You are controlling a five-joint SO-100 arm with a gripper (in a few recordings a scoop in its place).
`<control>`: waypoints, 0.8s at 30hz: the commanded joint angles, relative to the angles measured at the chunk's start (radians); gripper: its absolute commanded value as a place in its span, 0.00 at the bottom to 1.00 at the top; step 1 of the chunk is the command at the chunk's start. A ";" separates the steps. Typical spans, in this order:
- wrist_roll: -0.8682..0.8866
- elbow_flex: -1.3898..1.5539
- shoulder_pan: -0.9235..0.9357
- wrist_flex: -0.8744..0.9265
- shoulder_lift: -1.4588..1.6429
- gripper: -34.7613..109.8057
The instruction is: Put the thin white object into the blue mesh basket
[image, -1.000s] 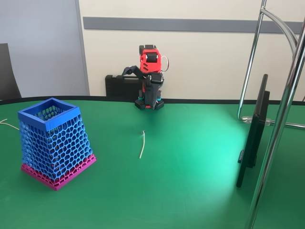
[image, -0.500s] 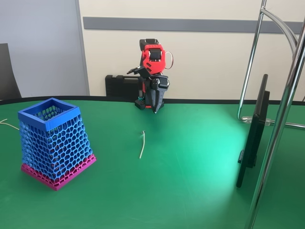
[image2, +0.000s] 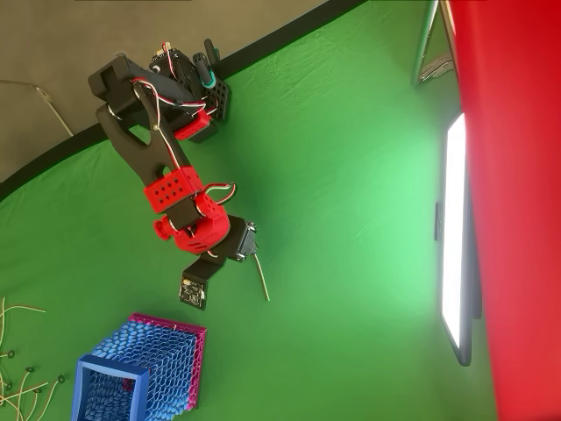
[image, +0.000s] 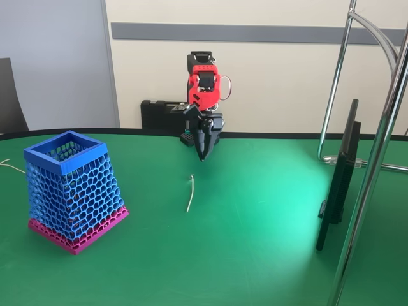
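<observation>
White stick: your thin white object point(image: 190, 193) is a slim, slightly curved sliver lying flat on the green table point(image: 255, 210).
Place: at 3 o'clock from the blue mesh basket point(image: 71, 189), well apart.
Gripper point(image: 203, 155): points down, above the stick's far end; its jaws are shut.
Overhead view: the stick's point(image2: 262, 281) upper end is visible just below the gripper's tip.

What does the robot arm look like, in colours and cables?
The arm mixes black links with bright red joint housings. Thin red and white wires loop along it. Its claw is black and tapers to a point, and a small camera board sits beside it.
</observation>
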 commanded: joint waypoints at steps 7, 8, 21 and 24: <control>-0.267 -0.103 -0.005 0.066 -0.080 0.25; -0.272 -0.117 -0.005 0.097 -0.094 0.25; -0.367 -0.221 0.029 0.212 -0.175 0.25; -0.411 -0.233 0.038 0.212 -0.219 0.25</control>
